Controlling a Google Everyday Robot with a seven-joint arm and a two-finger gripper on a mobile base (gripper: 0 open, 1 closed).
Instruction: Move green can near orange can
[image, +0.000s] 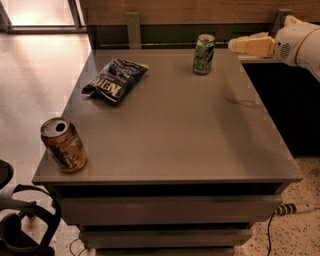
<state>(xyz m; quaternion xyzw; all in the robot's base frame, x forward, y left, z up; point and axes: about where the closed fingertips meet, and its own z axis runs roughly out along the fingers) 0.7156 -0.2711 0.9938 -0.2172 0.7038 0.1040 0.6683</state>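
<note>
The green can (203, 54) stands upright near the far edge of the grey table (175, 125), right of centre. The orange can (63, 145) stands upright at the near left corner, its silver top open. My gripper (239, 45) comes in from the right at the table's far right edge, a short way right of the green can and about level with its top, pointing left toward it. It holds nothing and does not touch the can.
A dark blue chip bag (115, 80) lies on the far left part of the table. A wooden wall (200, 12) runs behind the table. Black equipment (20, 225) and cables sit on the floor at bottom left.
</note>
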